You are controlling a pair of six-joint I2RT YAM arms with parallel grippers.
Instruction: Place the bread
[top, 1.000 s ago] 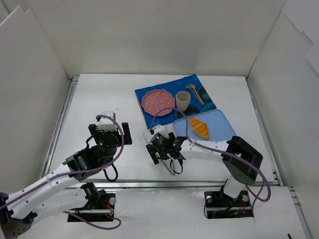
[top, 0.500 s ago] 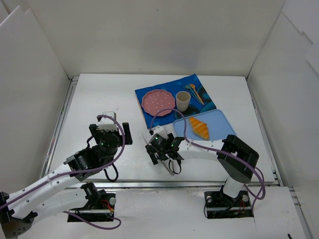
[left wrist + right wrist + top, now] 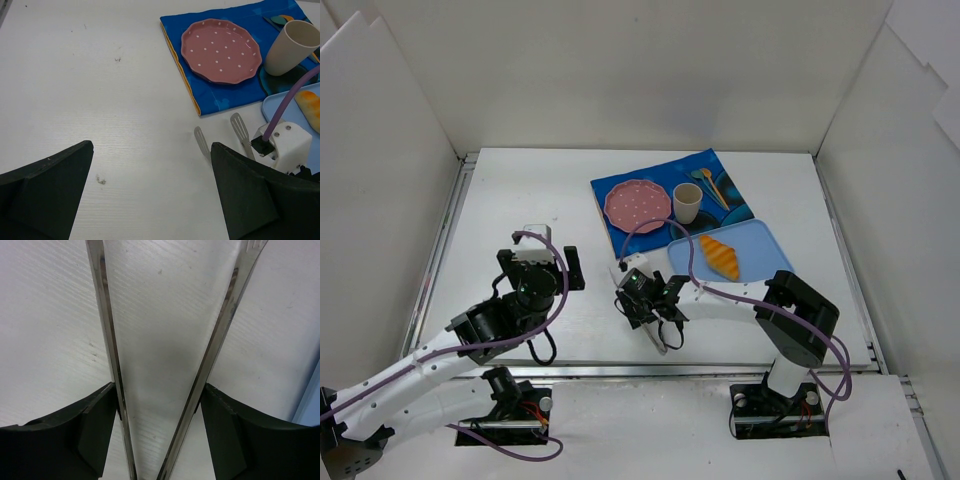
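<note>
The bread [image 3: 720,257], a golden-orange croissant shape, lies on the light blue tray [image 3: 765,250]; its end shows at the right edge of the left wrist view [image 3: 310,107]. My right gripper [image 3: 648,300] sits on the table left of the tray. In its wrist view its fingers [image 3: 97,410] press on the two arms of metal tongs [image 3: 220,335], so the right gripper [image 3: 160,390] is shut on them. The tongs' tips [image 3: 240,129] point away from the tray and hold nothing. My left gripper [image 3: 540,266] [image 3: 152,150] stands open over bare table.
A pink dotted plate [image 3: 638,202] [image 3: 221,50] and a beige cup [image 3: 687,203] [image 3: 292,47] rest on a blue cloth [image 3: 620,235] behind the tray. Spoons [image 3: 710,183] lie on the cloth's far corner. White walls ring the table.
The right gripper's jaws have come in onto the tongs' arms, and it has shifted slightly left. The left arm and the bread have stayed put.
</note>
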